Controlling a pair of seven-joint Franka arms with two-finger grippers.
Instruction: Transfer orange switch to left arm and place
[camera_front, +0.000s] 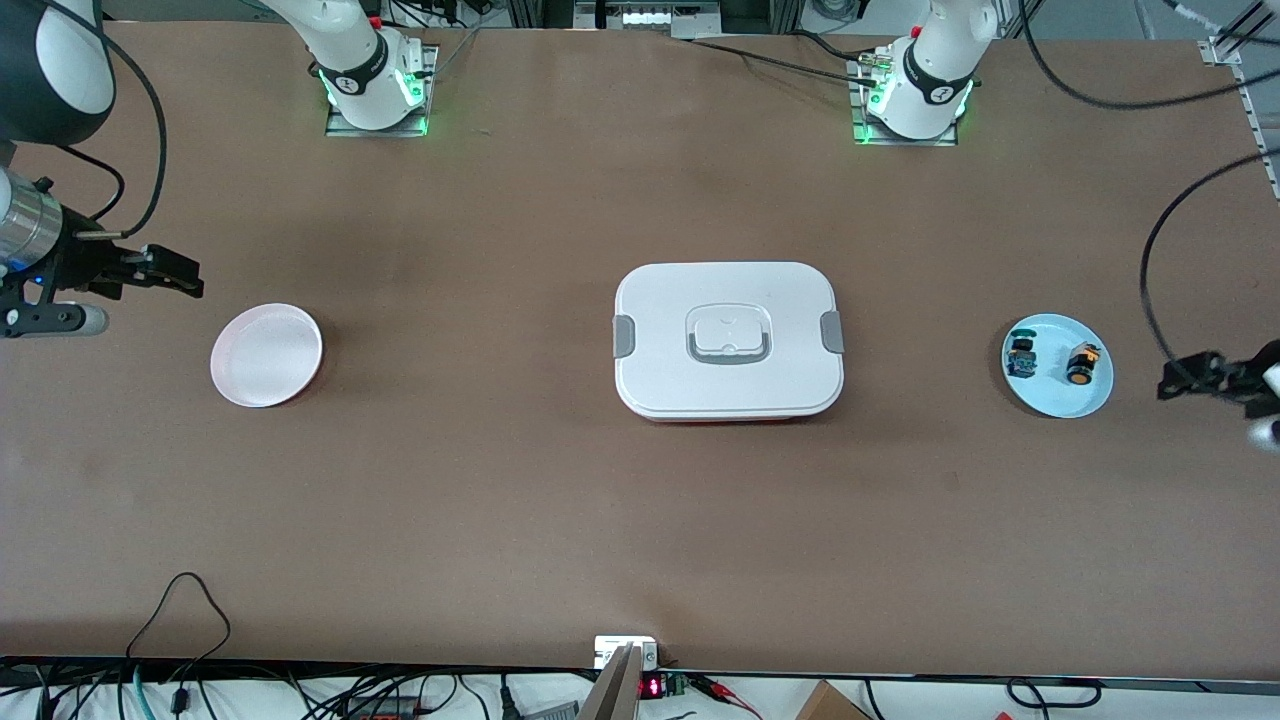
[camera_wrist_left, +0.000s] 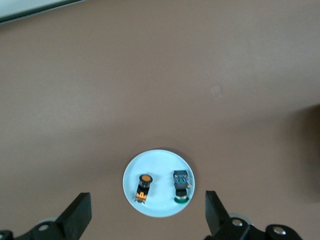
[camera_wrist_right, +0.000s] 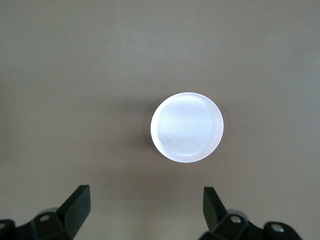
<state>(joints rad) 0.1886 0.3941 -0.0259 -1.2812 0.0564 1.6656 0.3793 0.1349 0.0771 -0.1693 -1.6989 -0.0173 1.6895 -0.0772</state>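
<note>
**Inspector A:** Start at the right arm's end of the table (camera_front: 560, 500).

**Inspector B:** Right gripper (camera_front: 190, 278) is up in the air beside the pink plate (camera_front: 266, 355), fingers (camera_wrist_right: 77, 205) spread wide, holding nothing. The plate carries nothing.

**Inspector A:** Centre?

**Inspector B:** The box (camera_front: 728, 340) sits mid-table, lid on, side clips closed, well apart from both plates.

**Inspector A:** And the left arm's end?

**Inspector B:** Light blue plate (camera_front: 1050, 395) carries two parts. The orange switch (camera_front: 1082, 364) lies on it, beside the blue-marked part (camera_front: 1021, 357), apart from it. Left gripper (camera_front: 1185, 378) hangs just off that plate's outer edge, fingers (camera_wrist_left: 78, 214) spread, touching nothing.
</note>
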